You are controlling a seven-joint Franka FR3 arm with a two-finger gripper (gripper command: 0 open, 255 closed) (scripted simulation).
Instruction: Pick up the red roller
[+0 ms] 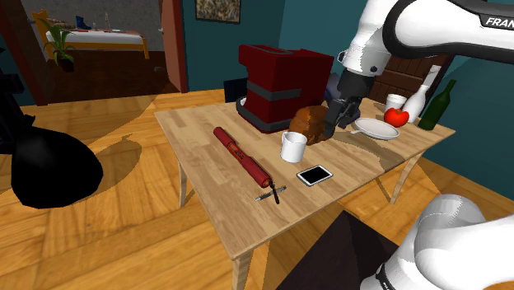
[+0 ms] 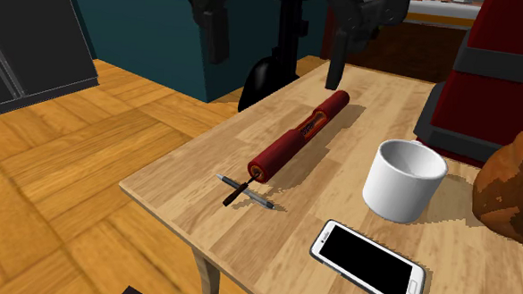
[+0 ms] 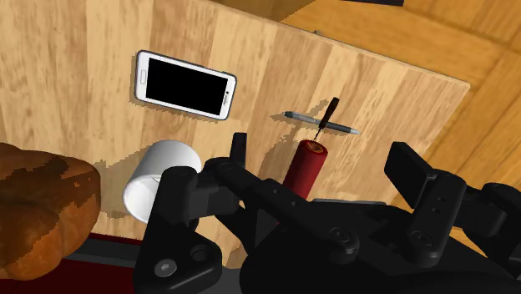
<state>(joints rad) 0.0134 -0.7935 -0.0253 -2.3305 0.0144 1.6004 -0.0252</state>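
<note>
Black two-finger gripper [image 1: 333, 128] hangs above the light wooden table [image 1: 206, 140], its fingers [image 3: 239, 150] spread apart and gripping nothing. A brown rounded loaf [image 1: 308, 122] sits well apart from the gripper, on the side toward the red boxy appliance with a dark band [image 1: 278, 86]. No finger touches the loaf. Well away from the gripper, farther along the table, sits a white plate [image 1: 376, 128], with a red round fruit [image 1: 397, 116] just past it. Nearer the gripper than the loaf stands a white cylindrical mug [image 1: 293, 146], upright and clear of the fingers. Beyond the mug, the red cylindrical roller [image 2: 296, 138] lies flat on the table, well apart from the gripper and untouched. From the wrist camera, one end of it lines up between the spread fingers, neither finger on it. A white-framed smartphone with a black screen [image 3: 185, 83] lies flat, farther out than the mug and to one side of the roller. A thin grey pen and the roller's own black handle lie crossed just off the roller's far end.
</note>
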